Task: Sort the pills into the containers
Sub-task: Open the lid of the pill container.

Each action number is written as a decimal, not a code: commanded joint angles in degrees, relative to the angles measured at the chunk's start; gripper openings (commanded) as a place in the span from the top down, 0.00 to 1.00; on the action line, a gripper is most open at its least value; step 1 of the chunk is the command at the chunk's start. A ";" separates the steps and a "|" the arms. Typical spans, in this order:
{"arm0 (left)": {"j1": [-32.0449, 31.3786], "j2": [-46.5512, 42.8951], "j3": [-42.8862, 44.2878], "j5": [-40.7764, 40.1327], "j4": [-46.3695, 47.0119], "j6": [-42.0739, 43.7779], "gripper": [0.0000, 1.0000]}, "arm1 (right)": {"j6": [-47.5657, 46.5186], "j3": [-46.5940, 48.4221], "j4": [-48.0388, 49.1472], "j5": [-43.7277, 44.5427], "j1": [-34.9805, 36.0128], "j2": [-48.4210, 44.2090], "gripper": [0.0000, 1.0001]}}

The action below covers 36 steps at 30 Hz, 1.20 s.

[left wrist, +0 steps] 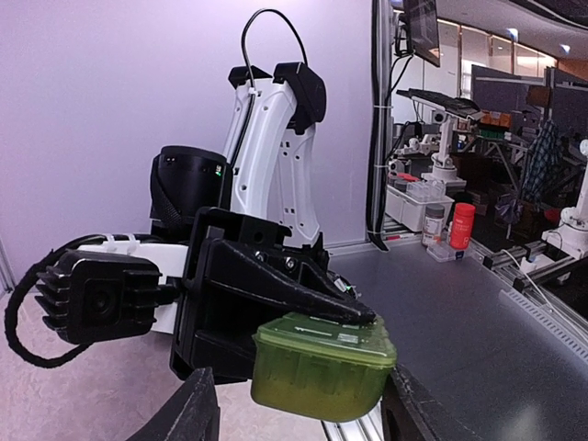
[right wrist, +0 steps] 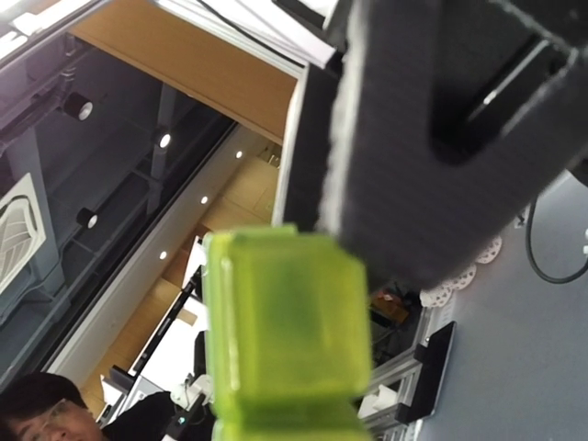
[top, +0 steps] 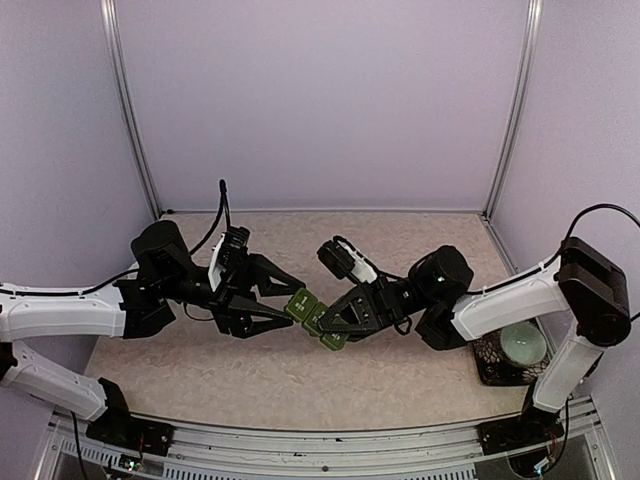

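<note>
Pill-box strip (top: pixel 315 318) between both jaws, bowl (top: pixel 523 345) apart

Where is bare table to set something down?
Free: the far strip of table along the back wall; the near strip by the front rail. Crowded: centre, where left pincer and right pincer meet at the pill-box strip; bowl at right.

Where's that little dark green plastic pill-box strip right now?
In the top view, the dark green pill-box strip is held above the table, between the left gripper and the right gripper, which grips it.
</note>
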 commanded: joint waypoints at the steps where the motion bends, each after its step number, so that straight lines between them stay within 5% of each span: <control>1: -0.47 0.00 2.52 1.74 2.09 2.27 0.44 | 2.52 0.10 2.26 -0.72 0.91 1.70 1.00; 8: -0.82 -0.10 3.53 2.58 0.57 3.90 0.47 | 4.27 0.36 4.30 -0.66 0.94 2.67 1.00; 22: -1.97 0.17 3.50 -2.62 0.81 1.74 0.73 | 3.61 0.65 2.36 -0.46 0.93 2.74 1.00; 23: -1.97 0.04 3.37 -3.34 1.06 1.09 0.71 | 3.26 0.63 1.89 -0.49 0.97 2.67 1.00; 29: -2.58 -2.07 0.46 -5.92 3.24 -0.61 0.21 | 2.80 0.71 1.41 -0.68 0.93 2.28 1.00; 36: -2.50 -4.30 0.31 -10.93 -1.57 -0.67 0.13 | -1.35 1.53 -5.17 -1.47 0.94 1.35 1.00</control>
